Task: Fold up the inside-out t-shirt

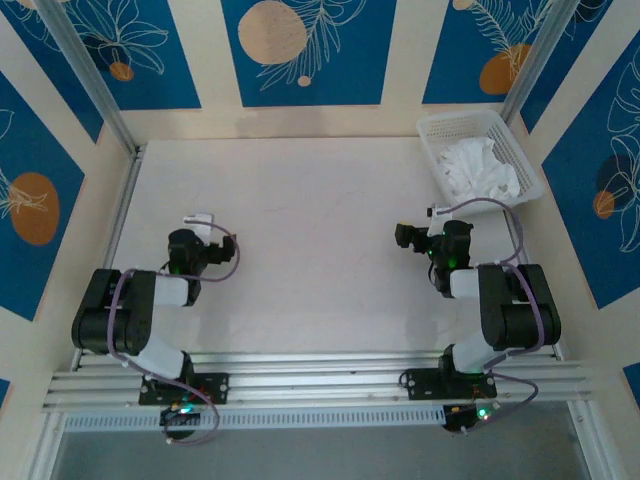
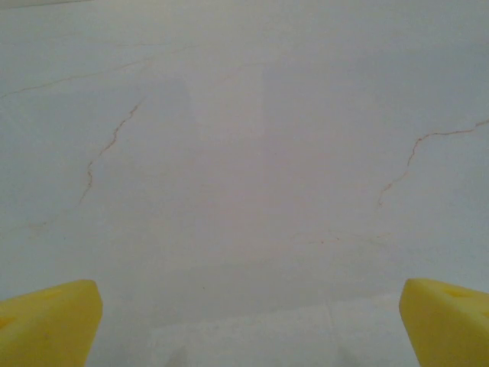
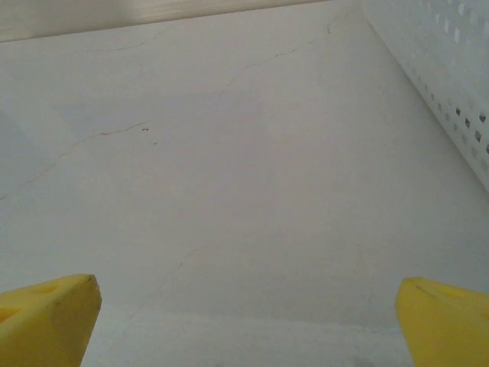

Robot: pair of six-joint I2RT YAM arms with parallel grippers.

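Left hand (image 2: 246, 325): fingers spread wide, holding nothing, poised over bare table (image 1: 300, 190). Right hand (image 3: 246, 321): likewise wide open and empty, just beside the white mesh basket (image 1: 432, 128). The inside-out t-shirt (image 1: 482, 168) lies crumpled in that basket at the table's far right corner, not yet drawn out. Risk noted: a pinch may take several bunched layers, or the thin cloth may snag the mesh and drag the basket.

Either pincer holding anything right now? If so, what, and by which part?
Nothing held: left pincer and right pincer both stand open above the table. The t-shirt lies bunched in the basket, ungripped.
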